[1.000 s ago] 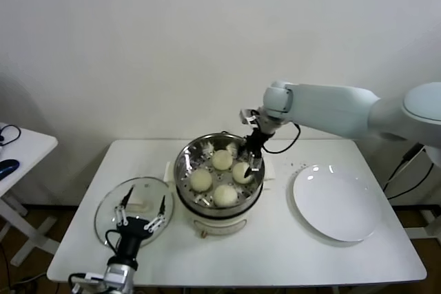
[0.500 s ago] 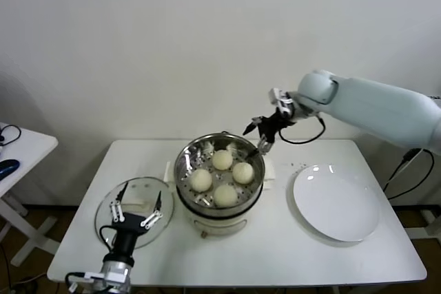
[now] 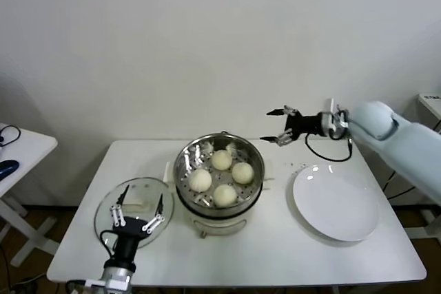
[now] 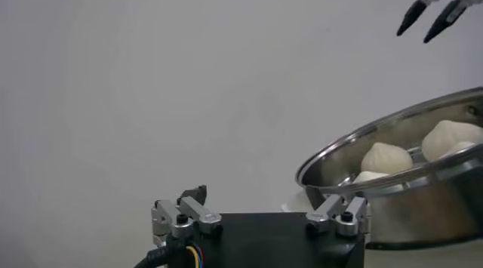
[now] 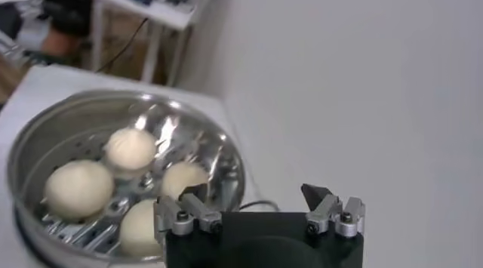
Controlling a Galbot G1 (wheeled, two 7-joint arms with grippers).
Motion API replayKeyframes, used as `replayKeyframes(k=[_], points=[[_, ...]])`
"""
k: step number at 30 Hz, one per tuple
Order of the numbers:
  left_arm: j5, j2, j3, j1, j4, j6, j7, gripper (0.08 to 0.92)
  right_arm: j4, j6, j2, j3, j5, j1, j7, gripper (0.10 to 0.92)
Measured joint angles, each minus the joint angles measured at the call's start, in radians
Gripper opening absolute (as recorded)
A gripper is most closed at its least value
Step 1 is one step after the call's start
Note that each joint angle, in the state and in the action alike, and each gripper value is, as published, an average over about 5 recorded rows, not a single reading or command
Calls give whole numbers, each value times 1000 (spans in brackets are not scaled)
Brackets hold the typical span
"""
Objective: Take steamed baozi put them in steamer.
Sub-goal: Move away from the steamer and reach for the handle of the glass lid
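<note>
The steamer [image 3: 178, 170] stands mid-table, a shiny steel pot on a white base. Several cream-white steamed baozi [image 3: 221, 160] lie on its perforated tray. My right gripper [image 3: 279, 125] hangs open and empty in the air to the right of the steamer, well above the table. Its wrist view looks back at the steamer [image 5: 189, 130] and baozi [image 5: 130, 149] past the open right gripper [image 5: 253, 192]. My left gripper [image 3: 138, 213] is open and empty over the glass lid [image 3: 110, 218]. In the left wrist view the left gripper [image 4: 255, 195] faces the wall, with the steamer [image 4: 423, 209] off to the right.
A flat white plate [image 3: 335, 204] with nothing on it lies on the table's right side. The glass lid rests on the table left of the steamer. A small side table [image 3: 21, 149] stands at the far left. A white wall is behind.
My right gripper has lifted out of the steamer and swung up and to the right, empty. The baozi it was at stays in the steamer. The left gripper has barely shifted.
</note>
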Motion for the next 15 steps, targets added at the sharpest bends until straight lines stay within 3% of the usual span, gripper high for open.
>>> replayKeyframes(k=[15], points=[[43, 11, -30, -19, -1, 48, -23, 823, 183, 163, 226, 853, -157, -790, 228, 823]])
